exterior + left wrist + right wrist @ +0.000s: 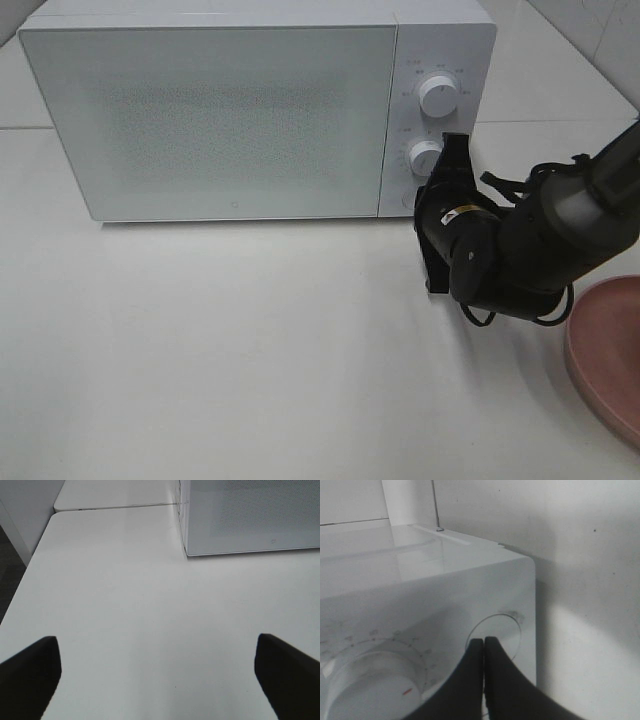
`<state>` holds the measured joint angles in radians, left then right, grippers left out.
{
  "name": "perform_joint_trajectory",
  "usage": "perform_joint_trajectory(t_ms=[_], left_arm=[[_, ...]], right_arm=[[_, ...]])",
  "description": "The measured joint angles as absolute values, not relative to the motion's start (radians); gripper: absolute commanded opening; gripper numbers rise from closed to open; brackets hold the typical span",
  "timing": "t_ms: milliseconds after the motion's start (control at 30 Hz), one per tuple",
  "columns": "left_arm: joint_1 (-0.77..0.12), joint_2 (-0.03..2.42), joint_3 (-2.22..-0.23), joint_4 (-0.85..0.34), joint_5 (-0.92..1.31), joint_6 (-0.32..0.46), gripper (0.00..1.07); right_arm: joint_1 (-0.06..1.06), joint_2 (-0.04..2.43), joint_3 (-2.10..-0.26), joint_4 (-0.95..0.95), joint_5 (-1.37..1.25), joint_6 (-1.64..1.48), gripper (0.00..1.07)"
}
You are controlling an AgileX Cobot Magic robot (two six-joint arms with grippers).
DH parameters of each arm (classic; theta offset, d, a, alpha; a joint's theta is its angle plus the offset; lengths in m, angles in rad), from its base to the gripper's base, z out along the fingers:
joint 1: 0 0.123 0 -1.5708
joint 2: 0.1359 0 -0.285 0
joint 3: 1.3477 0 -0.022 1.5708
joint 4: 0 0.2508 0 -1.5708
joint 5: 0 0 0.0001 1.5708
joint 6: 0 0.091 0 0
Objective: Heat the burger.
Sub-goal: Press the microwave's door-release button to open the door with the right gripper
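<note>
Overhead view, with both wrist views.

(a) The microwave [210,120] sits at 12 o'clock on the white table [250,350], its frosted door closed. The control panel is at about 1 o'clock and carries an upper knob [437,95] and a lower knob [425,157].

(b) My right gripper [455,150] reaches in from 3 o'clock. Its black fingers point up at the panel, just beside the lower knob. In the right wrist view the gripper [483,645] has its jaws pressed together with nothing between them. The tips lie over a round outline [495,630] near the panel's corner, next to a knob with a red mark [375,685]. I cannot tell whether the tips touch the panel.

(c) My left gripper [157,677] appears only in its own wrist view. Its jaws are wide apart and hold nothing, with one dark finger [30,675] at each side above bare tabletop. A corner of the microwave [250,520] lies ahead of it, well apart.

(d) A round pink plate [610,360] sits at 4 o'clock, cut off by the frame edge, and the part I can see is bare.

(e) The burger appears in none of my three views, so I cannot tell where it is.
</note>
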<state>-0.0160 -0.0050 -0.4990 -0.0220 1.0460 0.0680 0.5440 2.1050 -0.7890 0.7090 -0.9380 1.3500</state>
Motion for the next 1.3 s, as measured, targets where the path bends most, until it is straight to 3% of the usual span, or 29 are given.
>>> perform_joint_trajectory(t_ms=[1300], left_arm=[[-0.016,-0.005,-0.499,-0.022,1.046,0.068,0.98]], right_arm=[[0.531,2.159,-0.862,0.727,-0.911,1.337,0.0]])
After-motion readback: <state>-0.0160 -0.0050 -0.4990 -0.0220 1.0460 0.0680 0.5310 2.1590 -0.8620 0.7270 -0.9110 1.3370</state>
